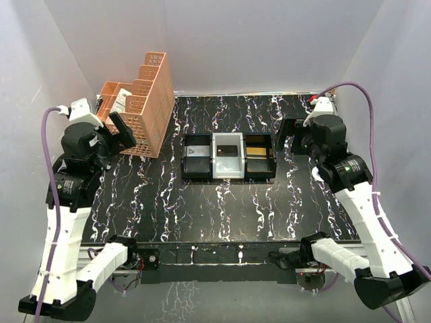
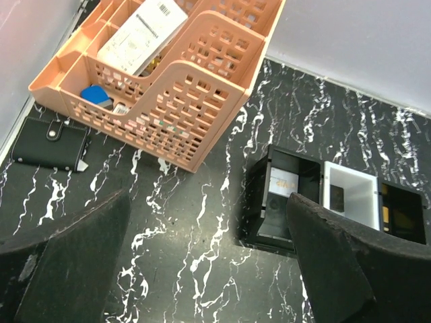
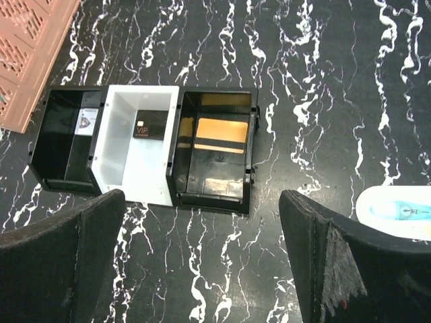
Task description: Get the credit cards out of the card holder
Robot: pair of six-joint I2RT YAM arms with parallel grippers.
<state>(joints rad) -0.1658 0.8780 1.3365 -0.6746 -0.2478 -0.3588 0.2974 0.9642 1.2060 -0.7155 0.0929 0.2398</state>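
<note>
Both jaws: spread wide, nothing between them.
Left gripper [image 2: 209, 269]: hangs above the table [image 2: 202, 222], its dark fingers [image 2: 67, 262] at either side of the wrist view.
Card holder [image 2: 50, 142]: well ahead and to the left of the left jaws, flat on the table and folded shut with its small tab on top. It looks dark in this light. It lies just beside the basket's near-left corner; whether the two touch I cannot tell.
Basket [image 2: 195, 87]: ahead of the left jaws, peach and slotted, with papers and small items in its compartments.
Right gripper [image 3: 202, 262]: hangs above the table with the tray straight ahead of its jaws.
Tray [image 3: 135, 168]: three compartments side by side, black, white, black. It is also ahead and to the right of the left jaws.
Cards: one in each compartment. A pale card [image 3: 84, 121] lies in the left black one, a dark card [image 3: 151, 124] in the white one, and a gold card [image 3: 221, 134] in the right black one.
Object [image 3: 397, 210]: white and blue, just right of the right jaws and cut off by the frame edge; possibly a tube.
</note>
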